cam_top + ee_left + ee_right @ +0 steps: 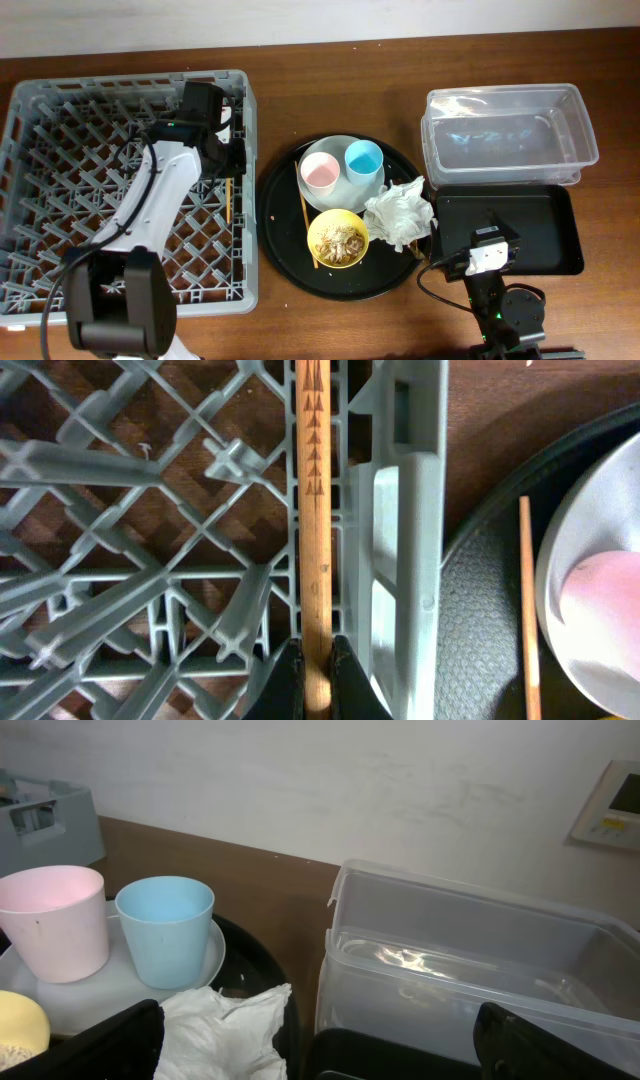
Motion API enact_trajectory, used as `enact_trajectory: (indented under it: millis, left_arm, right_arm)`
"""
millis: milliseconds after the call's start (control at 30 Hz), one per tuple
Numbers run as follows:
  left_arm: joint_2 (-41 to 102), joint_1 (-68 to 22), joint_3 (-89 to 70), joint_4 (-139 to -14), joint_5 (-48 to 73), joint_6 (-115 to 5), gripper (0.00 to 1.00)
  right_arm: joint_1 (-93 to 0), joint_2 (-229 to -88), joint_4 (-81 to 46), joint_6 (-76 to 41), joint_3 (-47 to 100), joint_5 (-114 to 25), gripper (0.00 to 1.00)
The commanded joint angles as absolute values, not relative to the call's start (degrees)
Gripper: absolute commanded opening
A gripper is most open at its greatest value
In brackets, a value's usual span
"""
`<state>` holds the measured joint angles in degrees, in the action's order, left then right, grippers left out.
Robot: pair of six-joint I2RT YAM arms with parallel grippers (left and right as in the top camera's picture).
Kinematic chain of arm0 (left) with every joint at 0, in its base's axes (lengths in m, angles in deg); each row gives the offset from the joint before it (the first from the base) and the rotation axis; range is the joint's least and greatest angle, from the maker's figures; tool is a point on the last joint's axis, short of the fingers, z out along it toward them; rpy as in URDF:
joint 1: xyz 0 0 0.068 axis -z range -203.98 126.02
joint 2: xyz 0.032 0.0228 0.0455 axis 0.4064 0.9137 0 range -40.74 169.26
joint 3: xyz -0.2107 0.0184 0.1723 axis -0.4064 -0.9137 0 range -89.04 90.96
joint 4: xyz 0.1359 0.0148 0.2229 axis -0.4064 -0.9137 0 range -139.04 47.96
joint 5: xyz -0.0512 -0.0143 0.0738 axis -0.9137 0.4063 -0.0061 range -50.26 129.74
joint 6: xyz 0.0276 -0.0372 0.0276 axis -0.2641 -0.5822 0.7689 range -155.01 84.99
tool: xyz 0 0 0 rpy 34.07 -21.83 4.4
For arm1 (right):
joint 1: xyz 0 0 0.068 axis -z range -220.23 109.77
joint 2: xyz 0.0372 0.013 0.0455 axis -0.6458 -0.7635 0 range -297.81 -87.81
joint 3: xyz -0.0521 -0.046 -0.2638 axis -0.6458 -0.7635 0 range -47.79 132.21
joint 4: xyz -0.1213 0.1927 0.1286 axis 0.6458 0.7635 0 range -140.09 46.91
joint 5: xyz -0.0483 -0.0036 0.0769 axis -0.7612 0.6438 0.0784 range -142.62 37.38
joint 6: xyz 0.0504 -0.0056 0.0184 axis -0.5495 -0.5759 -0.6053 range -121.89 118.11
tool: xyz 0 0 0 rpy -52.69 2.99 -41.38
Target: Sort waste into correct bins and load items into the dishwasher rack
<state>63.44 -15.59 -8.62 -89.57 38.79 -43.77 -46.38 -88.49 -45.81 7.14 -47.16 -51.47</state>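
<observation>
My left gripper (228, 165) (317, 680) is shut on one wooden chopstick (228, 200) (315, 510), which lies along the inside of the right wall of the grey dishwasher rack (60, 150) (400, 560). The second chopstick (305, 225) (528, 610) lies on the round tray. The pink cup (320, 172) (55, 920) and blue cup (363, 160) (165, 930) stand on the grey-green plate (340, 197). The yellow bowl (337, 238) holds food scraps. The crumpled napkin (400, 213) (225, 1030) lies beside it. My right gripper (490, 250) (330, 1045) is open and empty over the black rectangular tray (540, 230).
The large round black tray (285, 260) carries the dishes and the napkin. The clear tub (510, 135) (470, 960) stands at the back right, behind the black rectangular tray. A white wall runs along the table's far edge.
</observation>
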Motion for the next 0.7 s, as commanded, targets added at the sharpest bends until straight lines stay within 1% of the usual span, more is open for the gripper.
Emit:
enact_trajectory:
  millis: [0,67,100,133,267,333,400,600,633,667]
  left_arm:
    - [64.8,-15.8,-8.4,-89.0,38.1,-42.8,0.06]
    - [64.8,-15.8,-8.4,-88.8,38.2,-42.8,0.49]
    - [64.8,-15.8,-8.4,-88.8,38.2,-42.8,0.54]
    - [64.8,-15.8,-8.4,-88.8,38.2,-42.8,0.56]
    - [64.4,-15.9,-7.5,-89.4,38.2,-42.8,0.56]
    - [63.6,-15.9,-5.9,-91.1,38.2,-42.8,0.54]
    - [61.5,-15.7,-3.7,-93.9,37.9,-43.1,0.49]
    - [51.8,-12.7,-2.2,-100.7,35.4,-44.7,0.49]
    - [51.2,-12.3,-2.2,-101.6,35.4,-45.1,0.47]
    - [50.7,-11.8,-2.2,-102.8,35.4,-46.3,0.43]
  right_arm:
    - [-46.5,-88.2,-45.6,7.1,-47.5,-51.2,0.99]
    - [-46.5,-88.2,-45.6,7.1,-47.5,-51.2,0.99]
    - [-46.5,-88.2,-45.6,7.1,-47.5,-51.2,0.99]
    - [-46.5,-88.2,-45.6,7.1,-47.5,-51.2,0.99]
    - [-46.5,-88.2,-45.6,7.1,-47.5,-51.2,0.99]
    - [-46.5,-88.2,-45.6,7.1,-47.5,-51.2,0.99]
    - [-46.5,-88.2,-45.6,7.1,-47.5,-51.2,0.99]
    - [-46.5,-88.2,-45.6,7.1,-47.5,-51.2,0.99]
    - [-46.5,-88.2,-45.6,7.1,-47.5,-51.2,0.99]
    - [-46.5,-88.2,-45.6,7.1,-47.5,-51.2,0.99]
